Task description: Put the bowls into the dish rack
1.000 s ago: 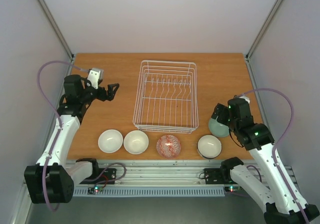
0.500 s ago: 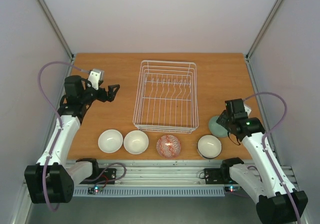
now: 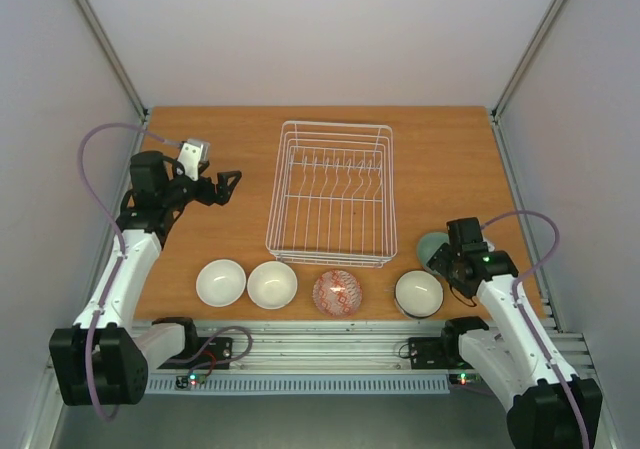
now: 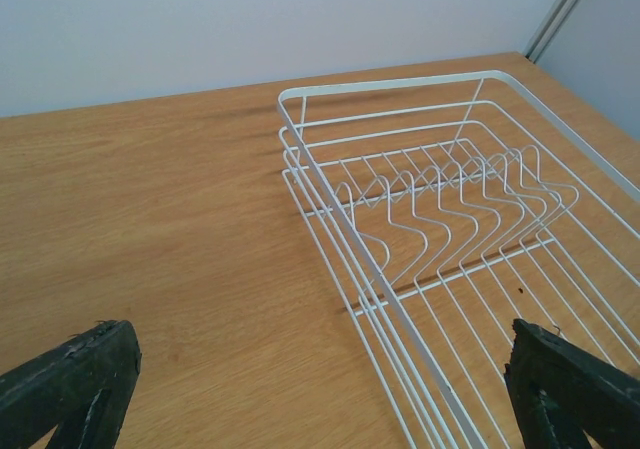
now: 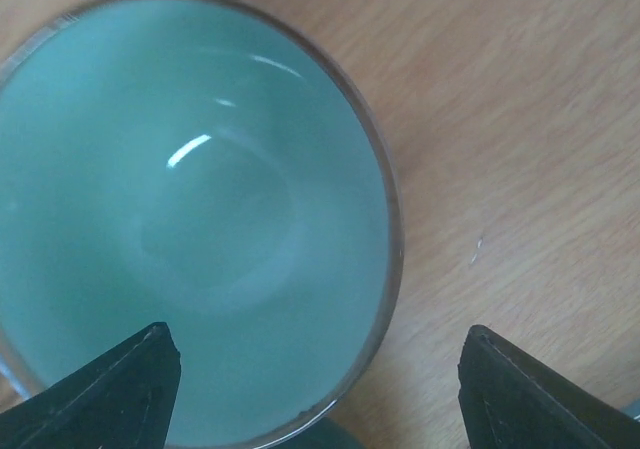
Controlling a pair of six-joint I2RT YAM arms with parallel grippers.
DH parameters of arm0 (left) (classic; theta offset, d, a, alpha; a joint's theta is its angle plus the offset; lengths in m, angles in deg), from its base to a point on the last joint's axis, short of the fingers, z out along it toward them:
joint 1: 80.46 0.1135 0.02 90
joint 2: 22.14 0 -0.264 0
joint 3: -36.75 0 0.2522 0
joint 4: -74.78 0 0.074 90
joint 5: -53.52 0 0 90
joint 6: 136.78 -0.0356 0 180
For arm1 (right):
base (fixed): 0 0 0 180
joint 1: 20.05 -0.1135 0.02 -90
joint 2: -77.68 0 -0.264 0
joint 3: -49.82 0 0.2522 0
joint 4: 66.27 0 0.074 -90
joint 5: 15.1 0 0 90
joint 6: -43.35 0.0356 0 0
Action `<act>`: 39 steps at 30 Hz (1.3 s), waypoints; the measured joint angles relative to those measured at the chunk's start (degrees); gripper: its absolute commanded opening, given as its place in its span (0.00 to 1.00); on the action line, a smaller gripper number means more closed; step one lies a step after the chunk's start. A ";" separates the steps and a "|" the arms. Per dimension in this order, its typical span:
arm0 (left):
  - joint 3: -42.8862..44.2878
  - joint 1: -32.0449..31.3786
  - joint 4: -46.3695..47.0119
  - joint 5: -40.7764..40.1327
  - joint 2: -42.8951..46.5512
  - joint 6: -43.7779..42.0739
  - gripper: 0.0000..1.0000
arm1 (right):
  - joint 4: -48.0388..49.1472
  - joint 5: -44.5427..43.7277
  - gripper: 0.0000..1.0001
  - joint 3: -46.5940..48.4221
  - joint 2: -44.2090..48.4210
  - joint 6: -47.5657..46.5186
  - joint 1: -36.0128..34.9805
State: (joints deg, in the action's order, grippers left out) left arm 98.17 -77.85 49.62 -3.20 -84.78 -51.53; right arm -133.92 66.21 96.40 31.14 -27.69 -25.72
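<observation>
**A:** While the dish rack [image 3: 330, 194] stands empty in the middle of the counter [image 3: 440, 149], how much of the job would you call done?

**B:** None of it, as far as I can judge. All five bowls I count sit on the counter outside the rack. Four are in a row along the lower edge of the top view, and a teal bowl [image 5: 190, 219] sits at lower right, just off the rack's near corner.

**A:** Name the row.

**B:** From the left there's a white bowl [image 3: 221, 282] and a cream bowl [image 3: 272, 284] just beside it. Next come a red-patterned bowl [image 3: 337, 293] and a dark-sided white bowl [image 3: 419, 293].

**A:** And the right end effector [image 5: 318, 341]?

**B:** It hovers over the teal bowl with its fingers apart. In the wrist view one finger shows over the bowl's inside and the other over bare wood. So the rim lies between them, but nothing is clamped.

**A:** The left end effector [image 3: 228, 185]?

**B:** It's at the left of the frame with its fingers spread wide, gripping nothing. It faces the rack's side and is well apart from every bowl.

**A:** What remains?

**B:** Everything, I'd say. The teal bowl looks like the first to go, then the four in the row.
</observation>
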 measured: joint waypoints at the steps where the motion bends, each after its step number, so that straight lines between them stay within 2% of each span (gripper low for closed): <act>1: 0.00 0.00 0.00 0.04 0.00 0.00 0.99 | 0.31 0.24 0.74 -0.87 0.00 0.35 0.00; 6: 0.00 0.00 -0.04 0.90 0.00 0.00 0.99 | 2.19 0.76 0.69 -3.89 -0.33 1.57 0.00; 8: 0.00 0.00 -0.04 1.11 0.00 0.00 0.99 | 2.86 0.57 0.64 -4.11 -0.94 1.86 0.00; 11: 0.00 0.00 -0.04 1.33 0.00 0.00 0.99 | 4.02 0.09 0.54 -4.11 -1.51 2.19 0.00; 14: 0.00 0.00 -0.04 1.49 -0.02 0.00 0.99 | 5.01 -0.37 0.39 -4.11 -1.88 2.43 0.00; 20: 0.00 0.00 -0.04 1.95 -0.02 0.00 0.99 | 6.10 -1.38 0.29 -4.07 -3.91 3.13 0.02; 24: 0.00 0.00 -0.04 2.21 -0.02 0.00 0.99 | 6.54 -2.32 0.10 -4.02 -4.90 2.95 0.04; 27: 0.00 0.00 -0.07 2.34 -0.02 0.00 0.99 | 8.33 -2.91 0.02 -3.15 -5.73 3.08 0.28; 35: 0.00 0.00 -0.13 2.95 0.00 -0.02 0.99 | 9.33 -3.41 0.01 -1.53 -6.69 2.34 0.22; 39: 0.00 0.00 -0.15 3.61 0.00 -0.02 0.99 | 6.78 -5.97 0.01 0.72 -6.75 1.27 0.22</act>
State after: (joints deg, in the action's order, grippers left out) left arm 98.17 -77.85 49.47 0.40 -84.78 -51.55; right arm -127.15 60.24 97.12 24.38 -26.42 -25.50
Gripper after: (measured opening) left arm 0.994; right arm 0.082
